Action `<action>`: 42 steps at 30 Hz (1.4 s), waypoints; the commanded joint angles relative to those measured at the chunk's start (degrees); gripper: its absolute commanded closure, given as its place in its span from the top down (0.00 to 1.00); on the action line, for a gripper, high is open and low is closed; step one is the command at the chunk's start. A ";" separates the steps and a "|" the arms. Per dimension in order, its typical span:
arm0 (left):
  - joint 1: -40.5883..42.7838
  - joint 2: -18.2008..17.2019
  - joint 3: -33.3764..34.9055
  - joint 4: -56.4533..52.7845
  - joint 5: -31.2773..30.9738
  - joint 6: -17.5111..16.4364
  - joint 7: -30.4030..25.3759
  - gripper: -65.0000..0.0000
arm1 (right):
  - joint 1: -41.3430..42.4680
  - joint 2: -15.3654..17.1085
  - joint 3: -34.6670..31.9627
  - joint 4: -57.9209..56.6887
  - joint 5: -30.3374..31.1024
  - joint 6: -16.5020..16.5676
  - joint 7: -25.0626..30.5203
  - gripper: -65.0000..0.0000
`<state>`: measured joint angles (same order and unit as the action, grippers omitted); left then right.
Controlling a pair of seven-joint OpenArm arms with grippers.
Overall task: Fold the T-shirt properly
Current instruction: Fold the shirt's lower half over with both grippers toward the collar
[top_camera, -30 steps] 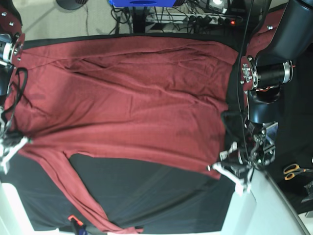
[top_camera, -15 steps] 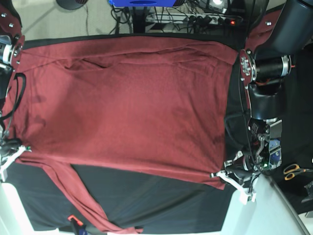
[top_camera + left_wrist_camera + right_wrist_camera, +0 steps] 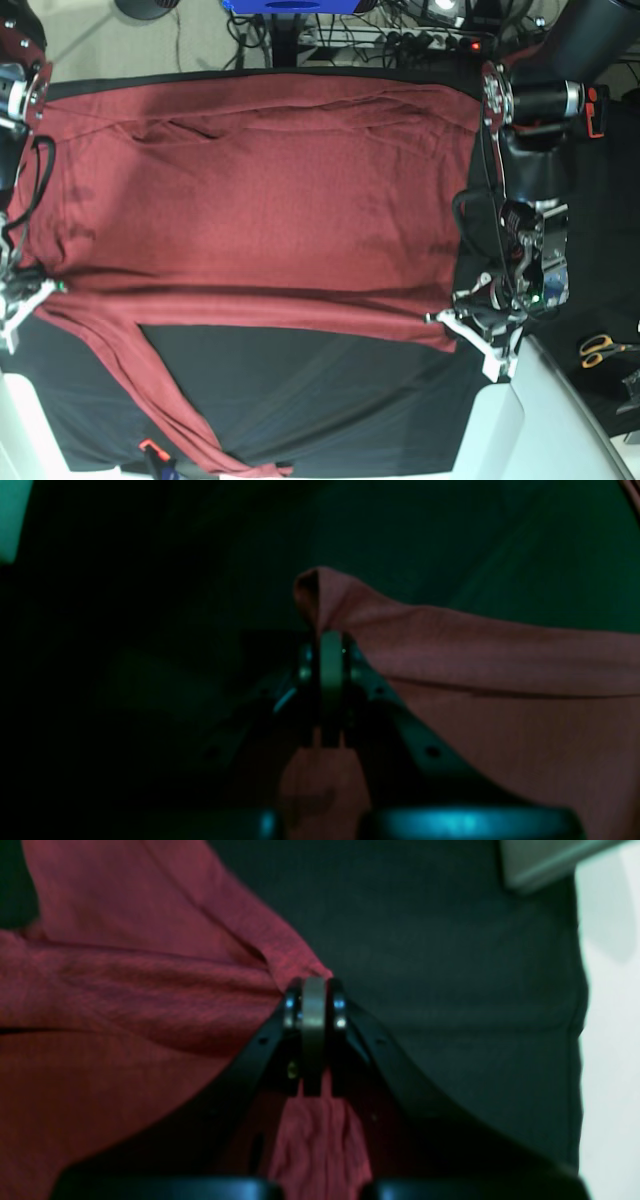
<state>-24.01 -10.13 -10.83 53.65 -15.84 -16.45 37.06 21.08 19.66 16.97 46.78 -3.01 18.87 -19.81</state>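
The dark red T-shirt lies spread flat over the black cloth, and one long sleeve trails toward the near edge. My left gripper, on the right of the base view, is shut on the shirt's near hem corner. In the left wrist view it pinches a raised fold of the shirt. My right gripper, at the left edge, is shut on the shirt beside the sleeve's root. In the right wrist view it clamps bunched shirt fabric.
Scissors lie on the dark surface at the far right. A small orange and black object sits by the sleeve end at the near edge. A white panel borders the cloth at the near right. Cables and a blue item lie beyond the far edge.
Both grippers pulled the near edge of the shirt toward the front, then moved it back a little. The shirt's body has become flatter, with fewer wrinkles.
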 commanded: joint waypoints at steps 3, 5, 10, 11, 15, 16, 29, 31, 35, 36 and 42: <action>-0.47 0.15 -0.20 5.39 -0.56 -0.21 3.43 0.00 | 0.77 1.13 0.13 -0.24 0.24 -0.37 1.22 0.00; 1.02 0.33 -0.20 8.99 -0.56 -0.21 5.18 0.00 | 0.41 1.13 0.13 -0.67 0.24 -0.37 1.22 0.00; 5.68 0.77 -0.20 17.60 -0.56 -0.21 10.11 0.00 | -0.99 1.13 0.13 -0.76 0.24 -0.63 1.13 0.00; 6.56 0.86 -0.20 19.10 -0.56 -0.21 10.72 0.00 | -1.26 1.22 0.13 -0.76 0.24 -0.63 0.69 0.00; 10.34 1.65 -0.20 23.06 -0.56 -0.21 11.25 0.00 | -1.34 1.57 0.48 -0.50 0.24 -0.54 -3.79 0.00; 11.31 1.74 -0.20 23.76 -0.56 -0.21 11.25 0.00 | -1.61 1.66 0.48 -0.50 0.24 -0.54 -4.05 0.00; 22.82 1.82 -0.20 36.86 -0.56 -0.21 15.64 0.00 | -10.31 1.22 0.74 13.22 0.24 -0.72 -6.96 0.00; 24.05 1.82 -0.20 39.67 -0.56 -0.21 15.82 0.00 | -10.66 1.13 1.01 14.27 0.50 -0.72 -8.98 0.00; 26.25 1.65 -0.20 43.19 -0.56 -0.21 15.91 0.00 | -11.89 0.25 5.14 16.73 0.32 -0.72 -10.12 0.00; 26.69 1.47 -0.20 43.45 -0.56 -0.21 15.91 0.00 | -11.98 0.25 5.67 17.26 0.24 -0.46 -10.91 0.00; 28.36 1.38 -0.20 43.80 -0.56 -0.21 15.91 0.00 | -16.20 -0.10 7.16 21.74 0.32 -0.37 -13.02 0.00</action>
<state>5.15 -8.12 -10.87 96.25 -15.90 -16.49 53.82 3.90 18.37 23.79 67.37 -2.61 18.81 -33.47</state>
